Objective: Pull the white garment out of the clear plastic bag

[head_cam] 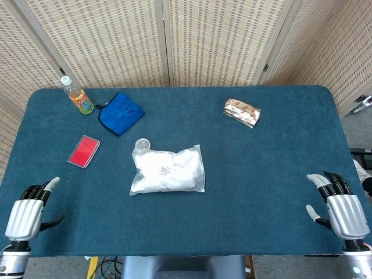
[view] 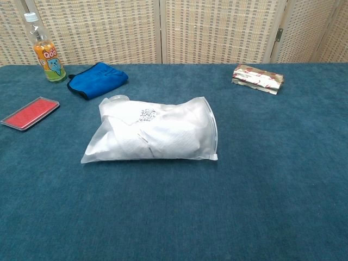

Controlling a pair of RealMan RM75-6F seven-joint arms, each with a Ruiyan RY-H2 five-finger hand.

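Lying mid-table, the bag point(view: 155, 130) is holding the folded garment point(view: 147, 135): soft, light, and probably slippery film. Both hands, left point(head_cam: 26, 212) and right point(head_cam: 339, 206), are hovering above the near edge, fingers spread, holding nothing (the bag's right-hand seam looks like the likeliest opening to pinch).

The tabletop point(head_cam: 261, 174) is deep teal-blue. The clear plastic bag point(view: 206, 128) shows the white garment point(view: 147, 133) with a small dark speckled print. The cloth point(head_cam: 120, 112) is bright blue with dark edging, the flat case point(head_cam: 83, 151) red, and the bottle point(head_cam: 78, 96) orange with a white cap. The packet point(head_cam: 242, 112) is cream with red marks. Both the left hand point(head_cam: 26, 215) and the right hand point(head_cam: 343, 212) are silver with black fingers. The screens point(head_cam: 221, 35) behind are woven beige.
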